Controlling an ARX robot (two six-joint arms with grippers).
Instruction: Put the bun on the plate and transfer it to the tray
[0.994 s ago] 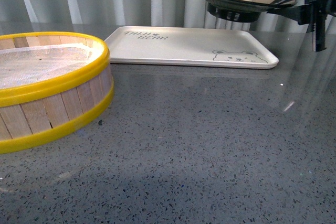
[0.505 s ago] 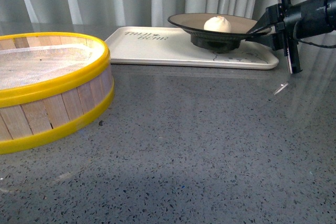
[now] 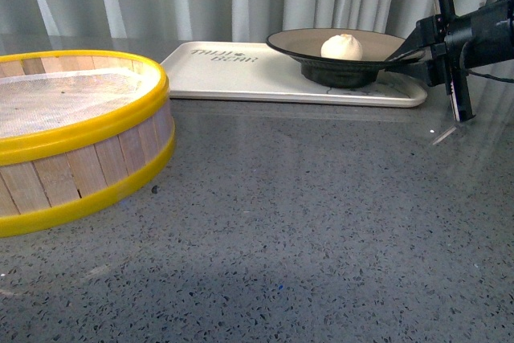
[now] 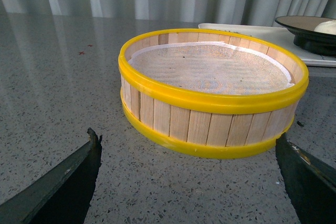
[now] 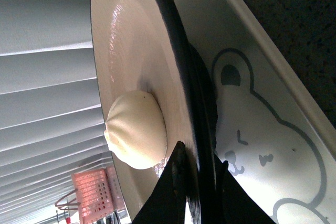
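Counter: grey, speckled, carrying everything. Steamer basket sitting at the left, cloth-lined, nothing in it, well apart from the work.

Tray lying at the far side of the counter. Plate sitting over the tray's right half, above the bear print. The foot is looking seated on the tray or only just off it; cannot tell which. Bun resting upright near the plate's middle, riding on the plate.

Right gripper reaching in from the right, its jaws narrow and pinching the plate's right-hand rim, one above and one beneath. Left gripper hanging low over the counter facing the basket, jaws spread wide, holding nothing.

Judging the step in hand as setting down and letting go. Doing it well is calling for keeping the plate level until the foot is bearing fully on the tray, then opening the jaws only slightly and drawing straight back off the rim. Lifting or twisting on release is risking tipping the shallow plate or dragging it toward the tray's raised edge, and the bun is lying loose enough to roll
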